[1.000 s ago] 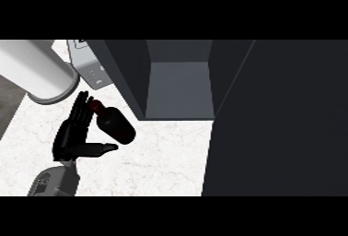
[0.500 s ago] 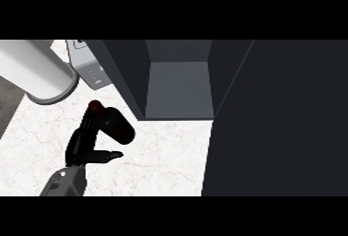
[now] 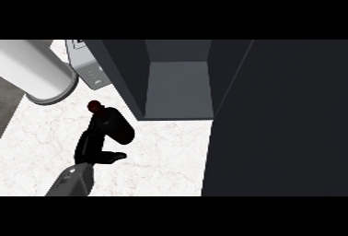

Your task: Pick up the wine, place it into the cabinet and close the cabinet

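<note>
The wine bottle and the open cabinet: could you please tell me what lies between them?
In the head view, only bare marble counter lies between the wine bottle, at the left hand, and the cabinet.

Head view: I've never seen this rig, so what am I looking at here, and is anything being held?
This view looks steeply down from a humanoid robot's head onto a white marble counter. The grey forearm rising from the lower edge ends in the black left hand, which lies against the dark wine bottle with its red top; whether the fingers curl round it cannot be told. Behind stands an open cabinet; the big dark panel at right looks like its door. A white cylinder stands at upper left. The right hand is out of view.
</note>
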Robot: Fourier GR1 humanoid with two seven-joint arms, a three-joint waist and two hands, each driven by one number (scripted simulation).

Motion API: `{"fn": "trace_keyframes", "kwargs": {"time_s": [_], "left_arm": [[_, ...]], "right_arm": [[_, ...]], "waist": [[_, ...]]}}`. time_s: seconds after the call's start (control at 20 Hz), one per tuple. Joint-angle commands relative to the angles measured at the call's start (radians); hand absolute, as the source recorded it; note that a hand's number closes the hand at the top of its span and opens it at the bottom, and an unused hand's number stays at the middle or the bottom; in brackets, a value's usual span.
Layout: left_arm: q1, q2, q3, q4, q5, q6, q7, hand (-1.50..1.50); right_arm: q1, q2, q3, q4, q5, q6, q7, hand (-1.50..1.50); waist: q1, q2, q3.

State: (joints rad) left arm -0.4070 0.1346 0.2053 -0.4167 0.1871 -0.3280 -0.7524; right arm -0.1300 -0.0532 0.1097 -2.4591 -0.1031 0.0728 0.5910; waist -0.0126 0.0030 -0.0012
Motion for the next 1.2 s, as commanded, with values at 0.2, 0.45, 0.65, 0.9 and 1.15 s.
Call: {"fn": "trace_keyframes", "kwargs": {"time_s": [0.2, 0.45, 0.65, 0.9, 1.15], "left_arm": [[-0.062, -0.023, 0.009, 0.16, -0.021, -0.049, -0.125, -1.5], [-0.097, -0.038, 0.005, 0.16, -0.03, -0.029, -0.139, -1.5], [-0.096, -0.011, 0.018, 0.197, -0.029, -0.046, -0.166, -1.5], [-0.157, -0.018, 0.048, 0.213, -0.008, -0.015, -0.167, -1.5], [-0.183, -0.022, 0.074, 0.223, 0.019, -0.019, -0.131, 1.5]], "right_arm": [[-0.027, 0.012, 0.029, -0.067, -0.012, -0.027, 0.084, -1.5], [-0.033, -0.01, 0.01, -0.088, -0.021, -0.019, 0.11, -1.5], [0.017, -0.006, 0.005, -0.103, -0.045, -0.012, 0.092, -1.5], [0.004, 0.005, 0.023, -0.082, -0.051, -0.004, 0.075, -1.5], [0.076, 0.022, 0.065, -0.131, -0.007, -0.005, 0.077, -1.5]], "waist": [[-0.004, 0.002, -0.001], [-0.003, 0.0, -0.001], [-0.006, 0.001, 0.0], [-0.012, 0.004, -0.001], [-0.013, 0.002, -0.001]]}}
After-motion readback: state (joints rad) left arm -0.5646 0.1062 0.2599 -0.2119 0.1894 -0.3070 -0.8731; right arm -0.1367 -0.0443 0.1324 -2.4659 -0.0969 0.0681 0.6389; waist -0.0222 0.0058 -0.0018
